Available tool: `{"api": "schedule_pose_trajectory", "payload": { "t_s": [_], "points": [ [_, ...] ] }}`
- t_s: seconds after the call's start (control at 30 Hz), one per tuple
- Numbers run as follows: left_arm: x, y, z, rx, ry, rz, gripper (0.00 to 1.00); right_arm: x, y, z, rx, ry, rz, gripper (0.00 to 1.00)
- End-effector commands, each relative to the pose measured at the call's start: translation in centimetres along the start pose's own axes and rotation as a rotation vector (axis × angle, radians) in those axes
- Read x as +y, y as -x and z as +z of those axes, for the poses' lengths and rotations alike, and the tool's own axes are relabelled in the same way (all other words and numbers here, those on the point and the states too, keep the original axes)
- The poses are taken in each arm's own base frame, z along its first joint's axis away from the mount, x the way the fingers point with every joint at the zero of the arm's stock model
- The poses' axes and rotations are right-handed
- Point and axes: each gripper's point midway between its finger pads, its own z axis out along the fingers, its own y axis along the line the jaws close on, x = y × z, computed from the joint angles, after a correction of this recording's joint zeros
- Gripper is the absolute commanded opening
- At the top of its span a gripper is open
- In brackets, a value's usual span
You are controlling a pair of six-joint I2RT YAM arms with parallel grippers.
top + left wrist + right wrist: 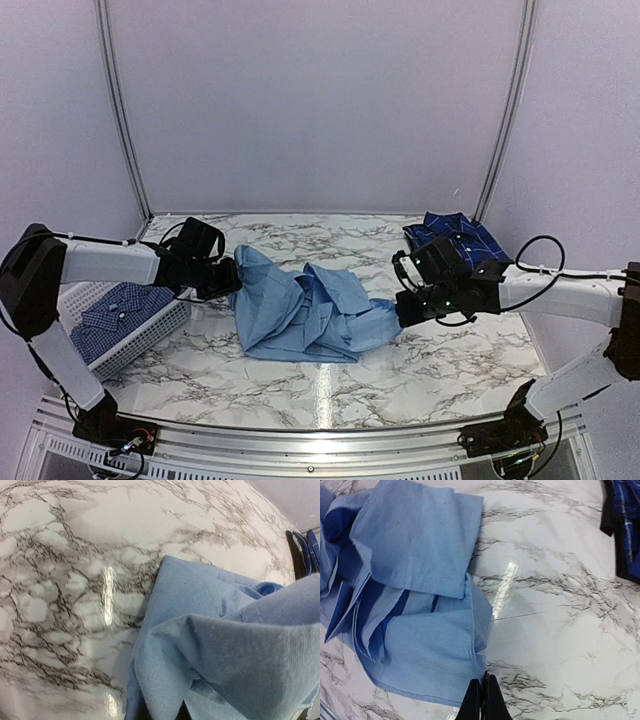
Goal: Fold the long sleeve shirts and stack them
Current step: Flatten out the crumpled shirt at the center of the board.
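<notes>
Right fingers [474, 702] pressed together at hem of light blue shirt [420, 555] | left fingers [225, 280] pinch 9 o'clock edge | probably spreading; next: pull flat

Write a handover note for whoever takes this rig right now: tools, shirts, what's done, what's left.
Left tool: shut on the left edge of the light blue shirt, holding it raised.
Right tool: shut at that shirt's right hem; whether cloth is caught is unclear.
Navy plaid shirt: looks folded, back right of the table.
Checked shirt: in the white basket, left.
Left to do: fold the light blue shirt, probably the checked one too, then stack all.
</notes>
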Motion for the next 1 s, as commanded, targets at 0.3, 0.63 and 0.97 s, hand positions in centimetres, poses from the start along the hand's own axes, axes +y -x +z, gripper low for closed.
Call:
{"api": "schedule_pose_trajectory", "payload": {
  "t_s": [0.3,0.63,0.97],
  "points": [
    [0.3,10.6,5.6,-0.033,0.106,0.027,0.11,11.1,-6.2,-1.5,0.15,0.285,-0.227,0.01],
    [-5.1,12.3,5.0,-0.062,0.012,0.152,0.64,9.4,6.4,-2.7,-0.174,0.154,-0.152,0.81],
    [-4.1,13.3,0.6,-0.158,0.095,0.127,0.83,13.3,14.5,4.3,-0.311,0.213,-0.4,0.82]
  ]
}}
